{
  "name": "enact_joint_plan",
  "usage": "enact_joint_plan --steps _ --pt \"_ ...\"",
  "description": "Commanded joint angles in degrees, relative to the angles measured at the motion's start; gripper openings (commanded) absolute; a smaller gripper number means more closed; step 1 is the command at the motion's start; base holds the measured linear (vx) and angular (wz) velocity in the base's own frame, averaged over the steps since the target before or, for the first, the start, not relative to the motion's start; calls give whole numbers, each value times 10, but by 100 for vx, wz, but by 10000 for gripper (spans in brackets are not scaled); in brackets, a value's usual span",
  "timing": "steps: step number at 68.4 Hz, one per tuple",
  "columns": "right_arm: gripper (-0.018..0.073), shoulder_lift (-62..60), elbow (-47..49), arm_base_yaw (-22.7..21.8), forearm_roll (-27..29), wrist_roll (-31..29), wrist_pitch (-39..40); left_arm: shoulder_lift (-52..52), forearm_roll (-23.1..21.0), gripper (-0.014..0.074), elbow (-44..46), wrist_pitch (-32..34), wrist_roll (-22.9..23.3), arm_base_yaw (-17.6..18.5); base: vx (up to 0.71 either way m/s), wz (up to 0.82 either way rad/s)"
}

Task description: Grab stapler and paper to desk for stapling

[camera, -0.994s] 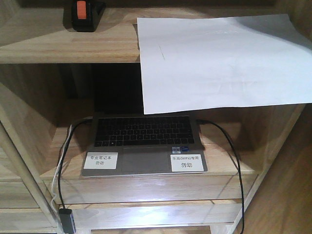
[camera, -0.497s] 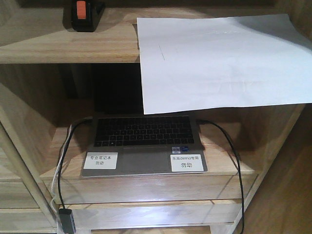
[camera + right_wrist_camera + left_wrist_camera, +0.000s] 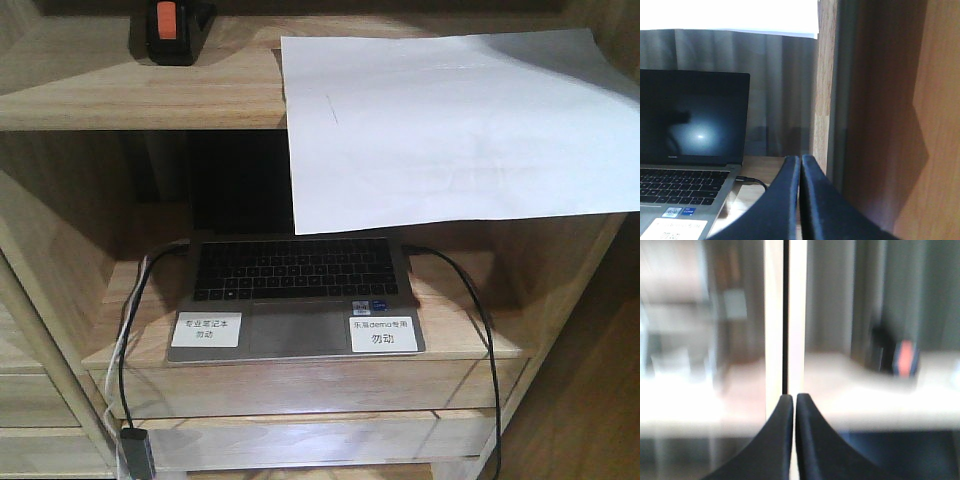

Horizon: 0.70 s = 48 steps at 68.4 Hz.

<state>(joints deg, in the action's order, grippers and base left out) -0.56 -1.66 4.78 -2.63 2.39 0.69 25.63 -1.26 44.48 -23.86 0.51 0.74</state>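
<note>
overhanging the top shelf (image 3: 120, 95), the paper (image 3: 450, 130) hid the laptop (image 3: 295, 300) screen; the stapler (image 3: 172, 32), left of it, was cropped by the frame. the jaws of the left gripper (image 3: 794, 399) and right gripper (image 3: 800, 159) were seen pressed together, nothing held.

Front cam: close, angled down at shelf unit (image 3: 80, 90). Left wrist: level, blurred, shares stapler (image 3: 172, 30) with front. Right wrist: low, near, shares laptop (image 3: 300, 335), paper (image 3: 450, 130) edge with front.

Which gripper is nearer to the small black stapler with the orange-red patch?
Left, probably. The left gripper faces the stapler at its shelf height; the right gripper sits lower, beside the grey laptop, under the white paper sheet.
</note>
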Motion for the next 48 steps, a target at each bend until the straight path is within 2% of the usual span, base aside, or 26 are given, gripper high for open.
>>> enact_joint_plan --steps 1,32,38,48 --pt "-10 -5 -12 -4 -3 -5 43 30 -1 -6 23 0 1 2 0 0" --pt "-10 -5 -12 -4 -3 -5 43 48 -1 11 23 10 2 2 0 0" --pt "-10 -5 -12 -4 -3 -5 43 48 -1 55 23 14 2 2 0 0" --pt "-10 -5 -12 -4 -3 -5 43 48 -1 210 23 27 2 2 0 0"
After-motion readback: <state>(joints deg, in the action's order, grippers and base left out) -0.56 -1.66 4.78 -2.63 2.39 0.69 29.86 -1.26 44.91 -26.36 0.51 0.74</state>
